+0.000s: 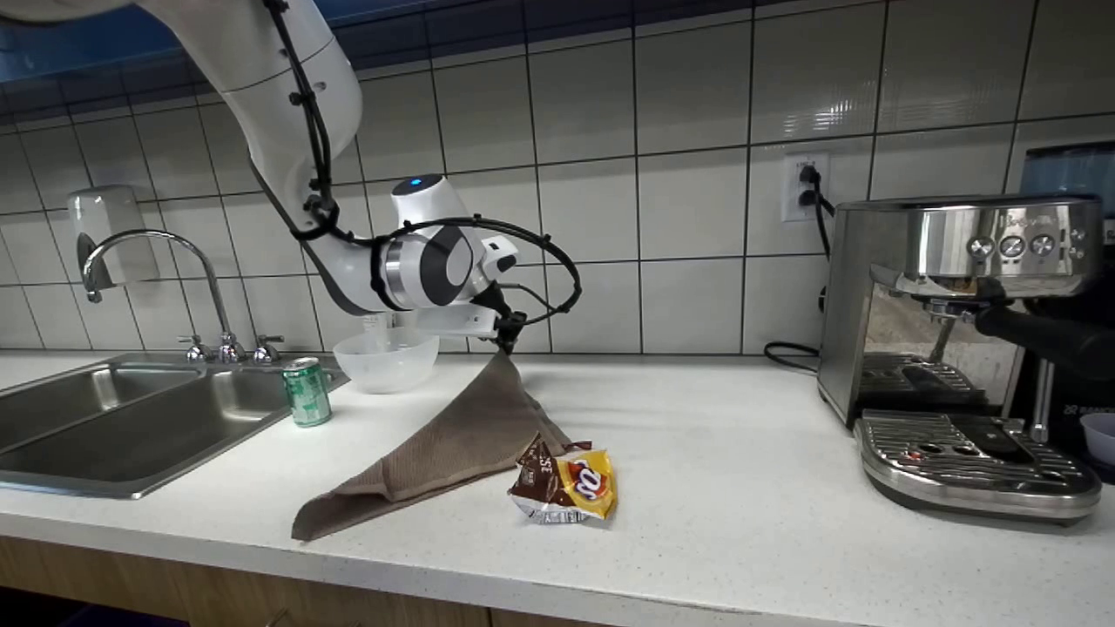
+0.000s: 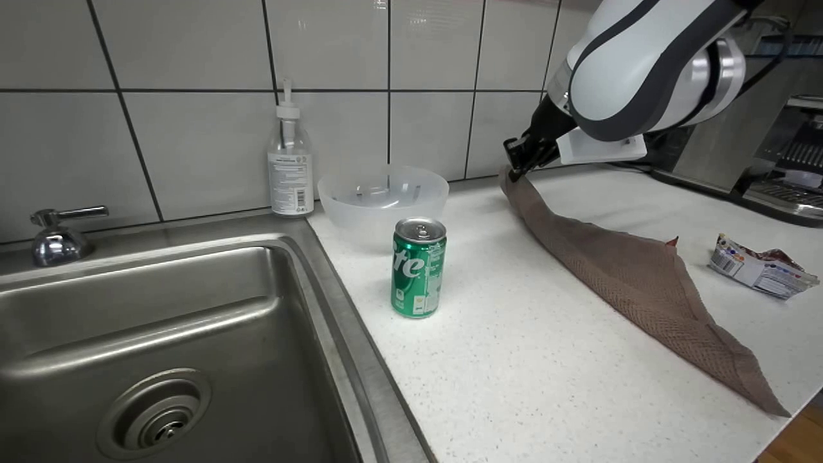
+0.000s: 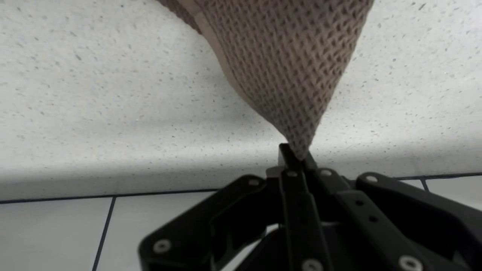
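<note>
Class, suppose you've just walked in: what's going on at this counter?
A robot arm has its gripper shut on one end of a brown cloth. That end is held above the counter, while the rest slopes down onto it. A crumpled bag lies beside the cloth. A green can stands by the sink, near a bowl; the gripper touches none of these.

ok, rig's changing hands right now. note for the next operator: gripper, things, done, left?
Gripper: shut on a corner of the brown cloth.
Things: the cloth slopes from the gripper down to the counter; a snack wrapper lies beside it; green can upright beside the sink, translucent bowl near the can.
Done: corner gripped, apparently raised off the counter.
Left: at least the release, I'd say; cloth not yet let go.
</note>
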`<action>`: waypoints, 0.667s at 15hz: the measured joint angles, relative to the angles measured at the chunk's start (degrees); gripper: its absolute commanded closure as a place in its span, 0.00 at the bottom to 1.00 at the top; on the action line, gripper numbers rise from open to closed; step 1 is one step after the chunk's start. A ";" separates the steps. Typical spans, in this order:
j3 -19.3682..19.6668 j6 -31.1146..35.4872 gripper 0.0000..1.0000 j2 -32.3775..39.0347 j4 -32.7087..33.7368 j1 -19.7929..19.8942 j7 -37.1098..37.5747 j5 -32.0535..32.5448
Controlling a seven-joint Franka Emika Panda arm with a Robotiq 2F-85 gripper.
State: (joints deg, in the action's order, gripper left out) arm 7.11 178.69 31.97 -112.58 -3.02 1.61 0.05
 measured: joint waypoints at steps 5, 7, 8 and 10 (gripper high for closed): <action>-0.17 0.71 0.99 -1.25 -1.85 0.50 -0.85 0.01; -0.17 0.88 0.99 -1.81 -2.64 0.54 -0.91 0.01; -0.18 0.94 0.99 -2.07 -3.02 0.54 -0.92 0.01; -0.20 1.07 0.99 -2.67 -3.87 0.54 -0.93 0.01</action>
State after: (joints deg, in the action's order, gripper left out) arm 6.90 179.75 29.30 -116.45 -2.48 0.69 0.06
